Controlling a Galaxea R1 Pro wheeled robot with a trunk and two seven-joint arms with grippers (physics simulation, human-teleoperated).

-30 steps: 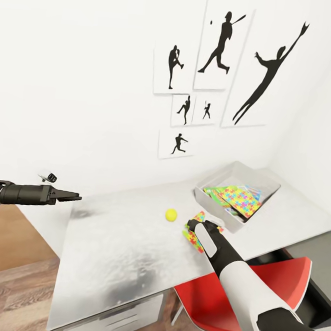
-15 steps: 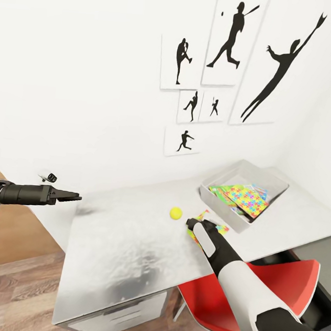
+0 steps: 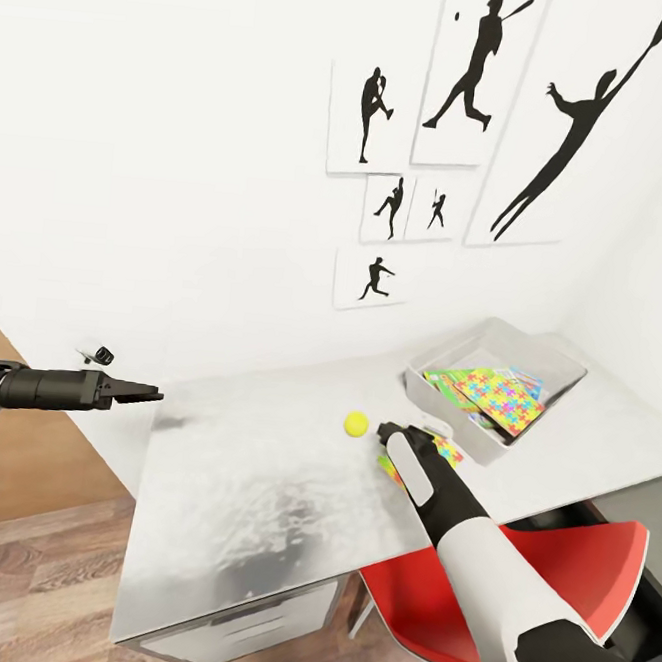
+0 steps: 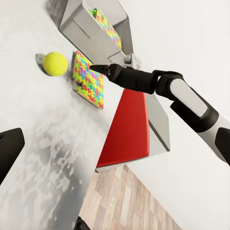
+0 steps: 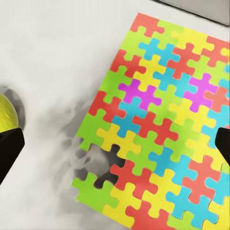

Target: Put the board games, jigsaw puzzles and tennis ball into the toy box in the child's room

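From the head view, the white desk (image 3: 255,505) stands against a wall hung with black baseball-player silhouettes (image 3: 468,142); none carries lettering I can read. The grey toy box (image 3: 497,381) sits at the desk's far right end and holds a puzzle (image 3: 501,398) lying over printed game boxes (image 3: 467,383), whose print is too small to read. The ball (image 3: 356,424) rests on the desk, just beside a second puzzle (image 3: 431,455) that lies flat near the box. The right claw (image 3: 394,439) hangs low over that puzzle's near edge; the arm hides its fingers here. The left claw (image 3: 150,392) is held out off the desk's left end, well apart from the toys, its fingers wide apart. A red chair (image 3: 510,578) is tucked under the desk.

The left wrist view looks along the desk: ball (image 4: 55,63), flat puzzle (image 4: 88,80), toy box (image 4: 88,28) beyond, and the right claw (image 4: 98,68) reaching over the puzzle, fingers wide apart. Two dark finger parts of the left claw (image 4: 9,153) show at the picture's edges.

The right wrist view looks straight down on the puzzle (image 5: 163,129), its red, yellow, green, blue and purple pieces flat on the desk, ball (image 5: 7,112) at the edge. Dark fingertips (image 5: 9,153) sit wide apart, astride the puzzle, not gripping it.
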